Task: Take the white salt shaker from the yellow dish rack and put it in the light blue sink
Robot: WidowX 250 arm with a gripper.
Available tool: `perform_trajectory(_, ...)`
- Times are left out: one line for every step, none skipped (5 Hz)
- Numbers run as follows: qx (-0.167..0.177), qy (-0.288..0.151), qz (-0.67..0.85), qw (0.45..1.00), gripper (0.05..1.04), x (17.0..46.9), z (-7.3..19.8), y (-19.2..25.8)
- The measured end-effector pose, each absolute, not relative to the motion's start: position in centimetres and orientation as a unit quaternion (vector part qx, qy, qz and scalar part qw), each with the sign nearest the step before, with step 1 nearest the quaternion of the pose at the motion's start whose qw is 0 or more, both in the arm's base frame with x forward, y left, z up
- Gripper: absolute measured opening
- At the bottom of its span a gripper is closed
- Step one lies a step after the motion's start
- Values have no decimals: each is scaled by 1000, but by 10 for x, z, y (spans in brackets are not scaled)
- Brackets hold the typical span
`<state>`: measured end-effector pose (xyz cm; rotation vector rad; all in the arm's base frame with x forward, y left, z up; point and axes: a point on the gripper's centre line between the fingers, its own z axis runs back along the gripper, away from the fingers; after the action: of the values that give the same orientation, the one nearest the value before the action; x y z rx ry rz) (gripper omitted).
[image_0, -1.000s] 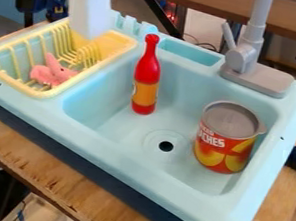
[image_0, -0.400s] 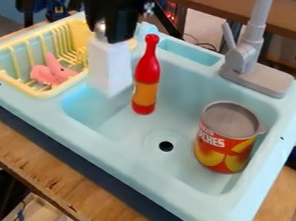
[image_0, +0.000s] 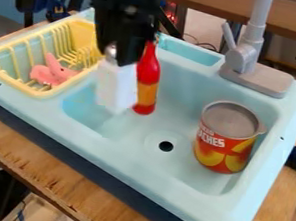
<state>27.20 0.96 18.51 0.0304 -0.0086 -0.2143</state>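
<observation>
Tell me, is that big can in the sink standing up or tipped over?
Upright: the can has its round grey top facing up, with its label below.

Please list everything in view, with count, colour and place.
White container: one, white with silvery top, held over the basin's left side
Bottle: one, red with orange label, upright in the basin
Can: one, red and yellow, basin's right side
Toy sink: one, light blue, on the table
Drain hole: one, black, basin floor
Faucet: one, grey, back right
Rack: one, yellow, left
Toy: one, pink, in the rack
Table: one, wooden brown, underneath
Robot arm: one, black, top; jaws on the container's top
</observation>
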Motion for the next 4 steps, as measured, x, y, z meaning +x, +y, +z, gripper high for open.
perform_trajectory(14,9,-103,995,502,275,174,10)
perform_trajectory(13,29,-101,994,502,271,160,10)
perform_trajectory(21,39,-94,995,502,268,156,13)
perform_trajectory(24,51,-98,994,580,266,150,15)
